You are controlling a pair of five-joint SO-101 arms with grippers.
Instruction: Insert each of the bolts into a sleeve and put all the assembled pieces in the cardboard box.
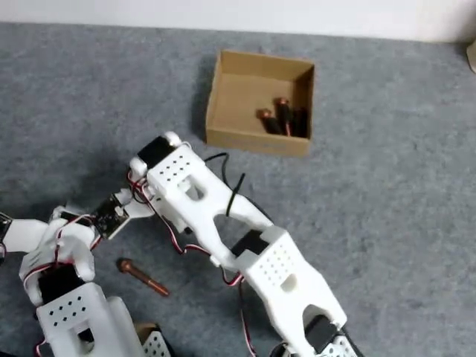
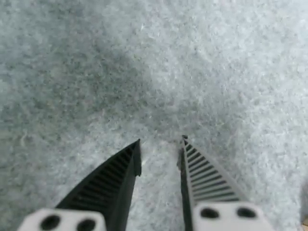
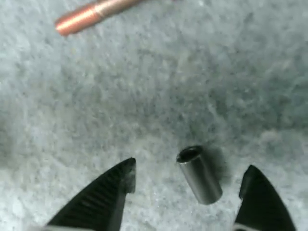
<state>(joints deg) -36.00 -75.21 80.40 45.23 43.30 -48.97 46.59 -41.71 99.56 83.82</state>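
Metal sleeve untouched, right end effector wide-open

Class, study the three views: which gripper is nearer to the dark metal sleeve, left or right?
Right. The right gripper is open around the sleeve, which sits between its fingers. The left gripper is partly shut over bare grey carpet.

A grey, felt-like counter carries everything. A white strip runs along the counter's far edge. A small pale object, cut off, sits at the counter's far right corner.
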